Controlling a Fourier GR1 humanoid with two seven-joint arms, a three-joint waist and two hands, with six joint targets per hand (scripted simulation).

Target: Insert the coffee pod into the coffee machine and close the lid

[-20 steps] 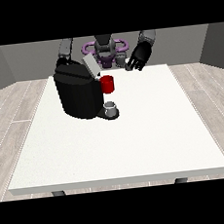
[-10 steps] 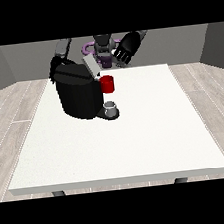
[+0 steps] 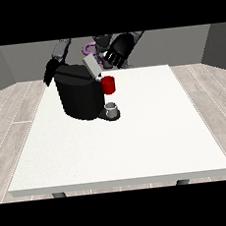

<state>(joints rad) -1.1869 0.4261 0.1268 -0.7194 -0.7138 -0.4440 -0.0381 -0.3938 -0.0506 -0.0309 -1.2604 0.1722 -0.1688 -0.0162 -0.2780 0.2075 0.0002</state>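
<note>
Lid [image 3: 92, 66] of the black coffee machine [image 3: 81, 96] stands raised and tilted, a pale flap at the machine's top right, so the closing step is not yet done. A red piece [image 3: 108, 85] juts from the machine's right face above a small grey cup [image 3: 112, 108] on the drip base; whether that red piece is the coffee pod I cannot tell, and no separate pod shows on the white table [image 3: 138, 142]. The hand at the view's right [image 3: 116, 54] hovers just right of and behind the lid, fingers partly curled, holding nothing that I can see. The hand at the view's left [image 3: 50, 72] sits at the machine's far left corner; its finger state I cannot tell. To close well, I judge the right-side hand should come over the flap's upper edge and press down and rightward along the hinge arc, while the other hand braces the body against sliding.
</note>
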